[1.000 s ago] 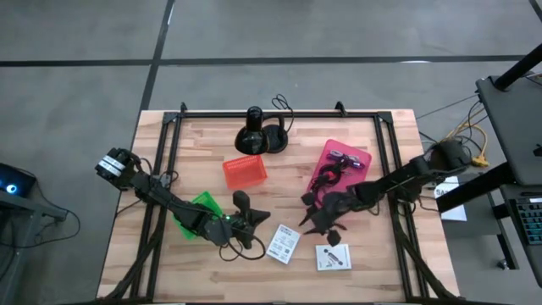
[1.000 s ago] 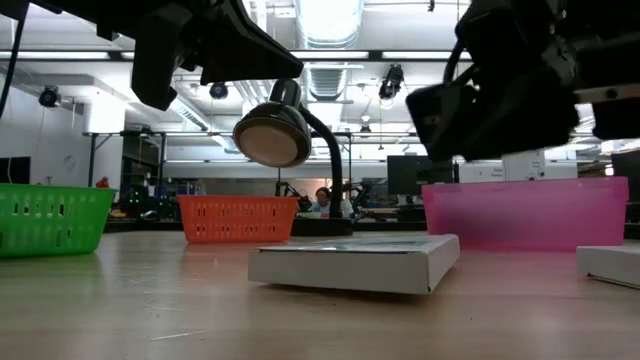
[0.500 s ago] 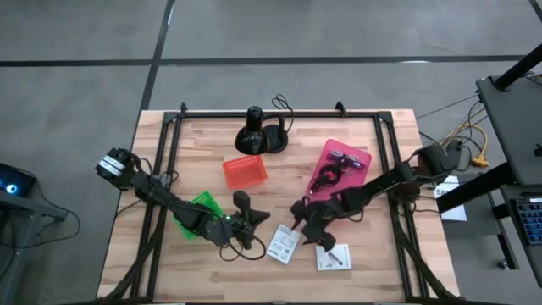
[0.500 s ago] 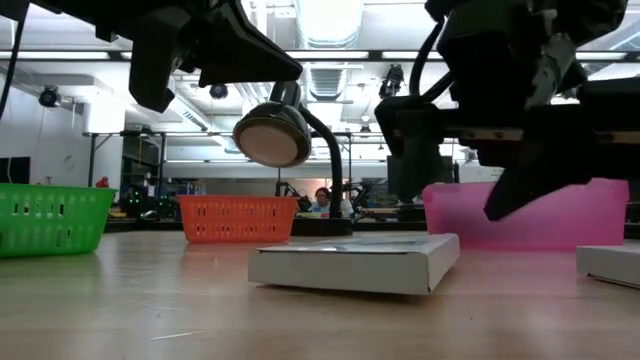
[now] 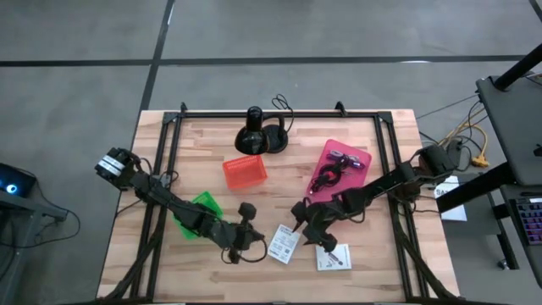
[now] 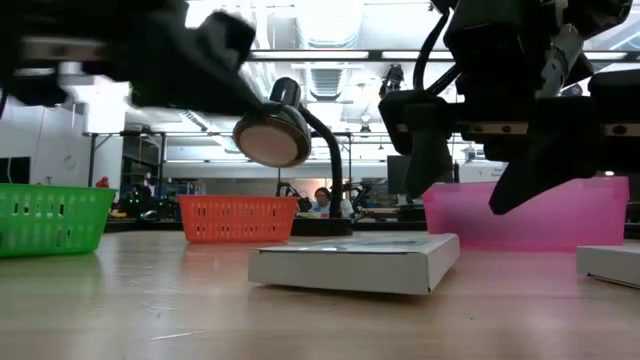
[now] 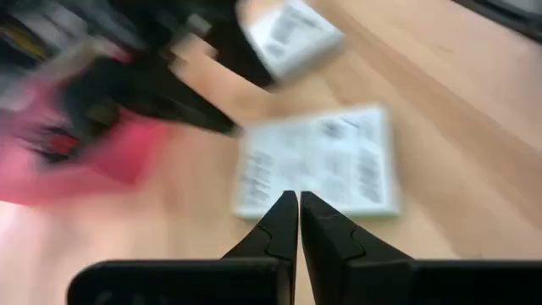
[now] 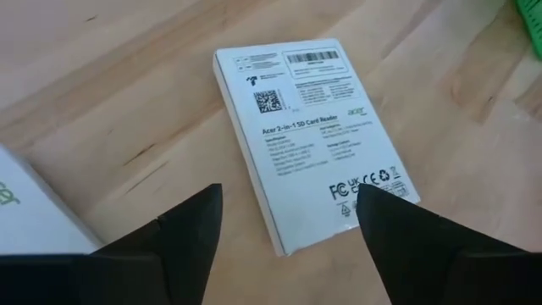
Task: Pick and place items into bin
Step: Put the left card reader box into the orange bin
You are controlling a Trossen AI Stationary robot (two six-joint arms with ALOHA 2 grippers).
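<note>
Right gripper (image 5: pixel 296 222) hangs low over the counter (image 5: pixel 203 140) with its fingers (image 8: pixel 406 237) spread wide, straddling the nearer white box (image 8: pixel 313 127) that lies flat just below; a second ago it stood back by the pink bin's (image 5: pixel 360 156) near corner with the jaws narrower, so it has swung in toward the box and opened wider, which reads as the approach to a pick with no contact yet. Left gripper (image 5: pixel 248 240) sits just beside the same box on its other side, jaws pressed shut and holding nothing, and it has turned and shifted slightly closer over the last second; its wrist view is smeared with motion. A second box (image 5: pixel 333 257) lies near the counter's front edge, just beyond the right gripper, untouched. Behind the right arm the pink bin already holds a purple strap (image 5: pixel 343 157) and a black cable (image 5: pixel 324 176). Farther off stand a green bin (image 5: pixel 206 203) under the left arm, an orange bin (image 5: pixel 245 171) mid-counter, and a black lamp (image 5: pixel 254 131) at the back. Two boxes remain out, so the job looks partly done; the closed left gripper crowding the near box is the likeliest thing to foul the grasp, and the flat box offers only thin edges
</note>
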